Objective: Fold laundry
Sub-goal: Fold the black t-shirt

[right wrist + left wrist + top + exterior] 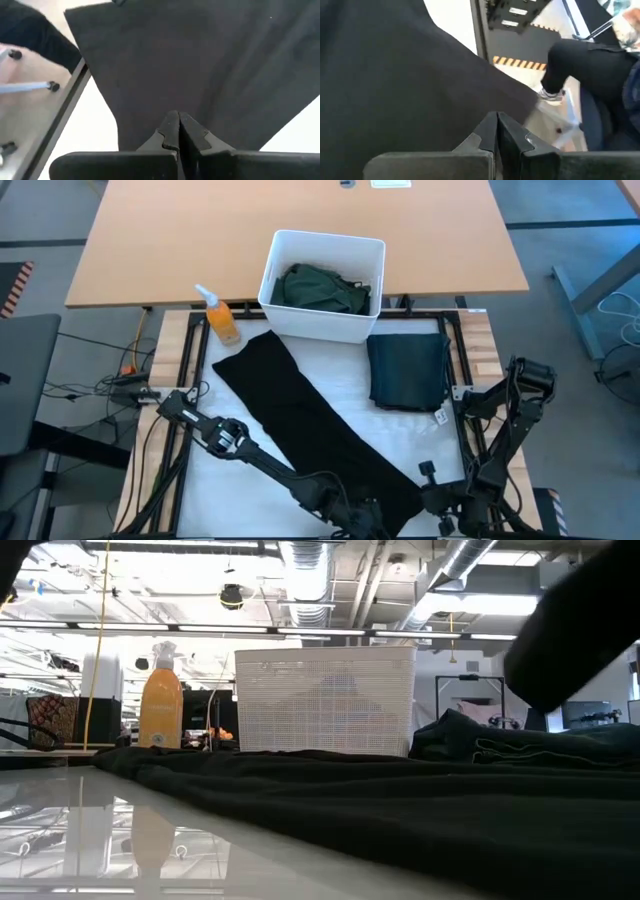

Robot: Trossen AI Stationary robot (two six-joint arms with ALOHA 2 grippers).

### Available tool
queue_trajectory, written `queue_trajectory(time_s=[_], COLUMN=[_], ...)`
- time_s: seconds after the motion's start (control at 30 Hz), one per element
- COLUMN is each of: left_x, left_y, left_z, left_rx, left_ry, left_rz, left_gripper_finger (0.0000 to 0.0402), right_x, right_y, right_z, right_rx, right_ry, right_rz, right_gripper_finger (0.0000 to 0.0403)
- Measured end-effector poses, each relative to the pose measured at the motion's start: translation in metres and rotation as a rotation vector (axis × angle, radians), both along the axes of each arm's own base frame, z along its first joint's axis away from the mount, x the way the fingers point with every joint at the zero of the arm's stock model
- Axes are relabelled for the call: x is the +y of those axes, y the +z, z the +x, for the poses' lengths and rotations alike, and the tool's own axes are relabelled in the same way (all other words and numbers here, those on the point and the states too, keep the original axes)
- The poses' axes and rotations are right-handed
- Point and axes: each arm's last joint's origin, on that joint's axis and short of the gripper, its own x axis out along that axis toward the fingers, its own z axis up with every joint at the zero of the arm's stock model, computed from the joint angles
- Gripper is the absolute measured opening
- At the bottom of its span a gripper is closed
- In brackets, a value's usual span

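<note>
Long black trousers (310, 425) stretch slantwise over the white table top, from far left to near right, their near end by my grippers; they also show in the low view as a black sheet (350, 810). My left gripper (365, 518) is shut at their near end, its tips at the black cloth (395, 75). My right gripper (432, 502) is shut close beside it, also at the black cloth (200, 60). A folded dark garment (408, 370) rests flat at the far right. My left gripper (497, 120) points slanting down at the trousers' near end with shut fingers; whether the tips touch the cloth I cannot tell. My right gripper (178, 117) likewise slants down over the trousers near their near end; its own fingers hide the spot, so touch cannot be told.
A white bin (290, 320) holding dark green clothes (322, 288) stands at the far edge, an orange spray bottle (222, 320) to its left. A person's leg and shoe (552, 90) show beyond the table's near edge. Bare white table top lies to the left of the trousers.
</note>
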Motion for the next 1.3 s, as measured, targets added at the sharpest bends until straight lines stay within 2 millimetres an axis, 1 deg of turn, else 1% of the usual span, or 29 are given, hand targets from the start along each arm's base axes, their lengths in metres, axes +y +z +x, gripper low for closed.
queue_trajectory(time_s=[0.1,0.17,0.3,0.4,0.53,0.67,0.77,0.83,0.9,0.97,1.0,1.1,1.2,1.3], left_x=[-0.004,-0.006,-0.013,-0.017,-0.022,-0.029,-0.038,-0.047,-0.054,-0.06,-0.062,-0.065,-0.066,-0.064], left_y=[-0.003,-0.008,-0.012,-0.014,-0.015,-0.014,-0.009,0.004,0.02,0.029,0.029,0.021,0.021,0.019], left_z=[-0.007,-0.012,-0.017,-0.021,-0.026,-0.03,-0.032,-0.032,-0.034,-0.036,-0.038,-0.039,-0.038,-0.037], left_rx=[0.076,0.116,0.146,0.173,0.18,0.186,0.086,-0.043,-0.187,-0.297,-0.327,-0.352,-0.381,-0.381], left_ry=[0.013,0.015,0.023,0.02,0.008,-0.043,-0.107,-0.147,-0.149,-0.133,-0.135,-0.164,-0.177,-0.173], left_rz=[-0.009,-0.002,-0.025,-0.022,-0.01,-0.025,0.041,0.105,0.209,0.315,0.367,0.48,0.496,0.486], left_gripper_finger=[0.0,0.0,0.0,0.0,0.0,0.0,0.0,0.0,0.0,0.0,0.0001,0.0012,0.0039,0.0078], right_x=[0.004,0.013,0.032,0.046,0.062,0.075,0.081,0.084,0.087,0.088,0.087,0.087,0.089,0.091], right_y=[0.002,0.007,0.014,0.009,-0.004,-0.01,-0.013,-0.013,-0.012,-0.012,-0.013,-0.011,-0.006,-0.003], right_z=[-0.001,-0.002,-0.002,0.003,0.013,0.029,0.039,0.045,0.047,0.05,0.05,0.048,0.044,0.039], right_rx=[-0.015,-0.059,-0.146,-0.186,-0.215,-0.209,-0.186,-0.167,-0.145,-0.125,-0.114,-0.106,-0.111,-0.109], right_ry=[0.008,0.081,0.219,0.293,0.373,0.36,0.346,0.337,0.327,0.303,0.295,0.275,0.26,0.251], right_rz=[0.043,0.044,0.003,-0.068,-0.213,-0.243,-0.281,-0.308,-0.321,-0.318,-0.322,-0.299,-0.259,-0.225], right_gripper_finger=[0.002,0.002,0.002,0.0025,0.0056,0.0097,0.0131,0.0153,0.0173,0.0191,0.0198,0.0213,0.0217,0.0215])
